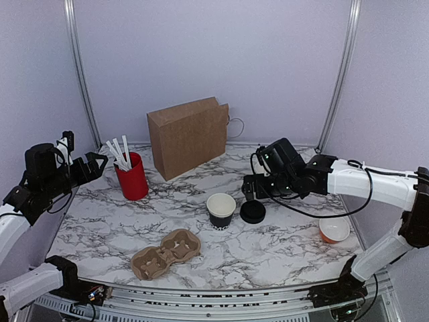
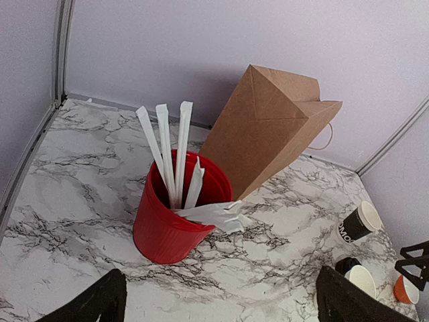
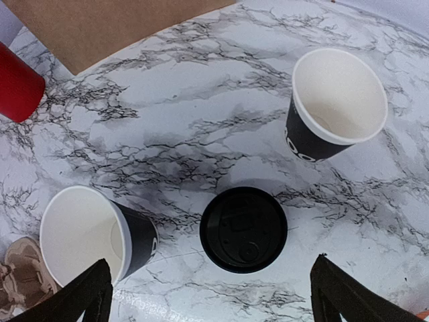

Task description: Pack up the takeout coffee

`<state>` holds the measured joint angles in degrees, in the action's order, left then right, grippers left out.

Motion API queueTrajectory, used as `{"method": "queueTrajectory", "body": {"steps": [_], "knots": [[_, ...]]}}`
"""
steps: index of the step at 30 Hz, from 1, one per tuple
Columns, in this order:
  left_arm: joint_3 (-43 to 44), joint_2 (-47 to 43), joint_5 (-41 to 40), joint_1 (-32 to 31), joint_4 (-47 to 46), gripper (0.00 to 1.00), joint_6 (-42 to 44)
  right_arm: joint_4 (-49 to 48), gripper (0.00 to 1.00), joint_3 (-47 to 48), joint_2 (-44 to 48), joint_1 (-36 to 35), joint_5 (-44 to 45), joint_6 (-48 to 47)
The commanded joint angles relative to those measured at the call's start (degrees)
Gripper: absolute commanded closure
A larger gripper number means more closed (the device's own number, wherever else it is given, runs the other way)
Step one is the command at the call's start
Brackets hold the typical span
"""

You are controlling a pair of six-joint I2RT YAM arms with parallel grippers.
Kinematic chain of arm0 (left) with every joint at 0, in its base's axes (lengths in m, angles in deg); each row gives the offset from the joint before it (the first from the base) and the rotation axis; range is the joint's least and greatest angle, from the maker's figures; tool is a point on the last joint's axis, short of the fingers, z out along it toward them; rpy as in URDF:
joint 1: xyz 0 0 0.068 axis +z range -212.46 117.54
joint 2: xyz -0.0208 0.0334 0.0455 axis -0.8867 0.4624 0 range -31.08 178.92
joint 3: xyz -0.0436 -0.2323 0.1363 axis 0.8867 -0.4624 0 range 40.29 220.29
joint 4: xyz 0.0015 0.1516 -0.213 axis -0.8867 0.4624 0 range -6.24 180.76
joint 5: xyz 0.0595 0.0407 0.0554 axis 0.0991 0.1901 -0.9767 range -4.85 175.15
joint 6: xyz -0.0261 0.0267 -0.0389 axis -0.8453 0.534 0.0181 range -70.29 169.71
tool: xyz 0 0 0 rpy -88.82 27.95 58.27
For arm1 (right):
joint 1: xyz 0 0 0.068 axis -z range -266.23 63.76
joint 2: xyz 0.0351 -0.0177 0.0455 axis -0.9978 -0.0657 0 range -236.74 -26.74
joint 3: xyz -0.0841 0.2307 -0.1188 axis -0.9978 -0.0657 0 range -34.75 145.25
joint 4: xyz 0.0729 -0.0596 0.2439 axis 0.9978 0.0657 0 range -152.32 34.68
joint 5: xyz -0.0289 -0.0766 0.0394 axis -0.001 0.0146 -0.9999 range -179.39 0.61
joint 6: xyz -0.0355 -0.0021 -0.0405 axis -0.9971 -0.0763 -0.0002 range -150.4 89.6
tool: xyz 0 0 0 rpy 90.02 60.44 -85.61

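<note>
A loose black lid lies on the marble table (image 1: 100,221) just right of the open black cup (image 1: 221,209). We see the right gripper (image 3: 209,261) hanging over it, also right of that cup, fingers spread wide and holding nothing. Well left of the cup, the left gripper (image 2: 220,272) gapes equally wide, empty too.

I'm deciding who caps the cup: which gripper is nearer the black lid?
Right. The right gripper hangs open just behind the black lid, almost over it. The left gripper is far off to the left, open beside the red cup.
</note>
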<state>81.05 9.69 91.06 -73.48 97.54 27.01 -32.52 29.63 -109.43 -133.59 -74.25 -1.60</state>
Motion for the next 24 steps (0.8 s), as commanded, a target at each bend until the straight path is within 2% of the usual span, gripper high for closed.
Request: {"method": "queueTrajectory", "body": {"steps": [1, 5, 8, 11, 24], "knots": [[-1.7, -1.4, -3.8, 0.5, -2.4, 0.01, -3.5, -1.8, 0.0, -3.7, 3.0, 0.6, 5.2, 1.5], [-2.4, -3.0, -5.7, 0.5, -3.3, 0.01, -2.9, -5.8, 0.0, -8.4, 5.1, 1.1, 4.4, -1.5], [-2.8, -4.4, -6.2, 0.7, -3.8, 0.01, -2.4, -4.9, 0.0, -8.2, 4.0, 4.2, -2.4, -2.1], [-2.2, -4.7, -3.3, 1.0, -4.1, 0.01, -2.2, -6.1, 0.0, -8.9, 2.1, 4.8, -4.9, -4.4], [-1.5, -2.8, 0.2, 1.1, -3.4, 0.01, -0.7, -9.4, 0.03, -9.7, -6.2, 5.4, -8.5, -5.9]]}}
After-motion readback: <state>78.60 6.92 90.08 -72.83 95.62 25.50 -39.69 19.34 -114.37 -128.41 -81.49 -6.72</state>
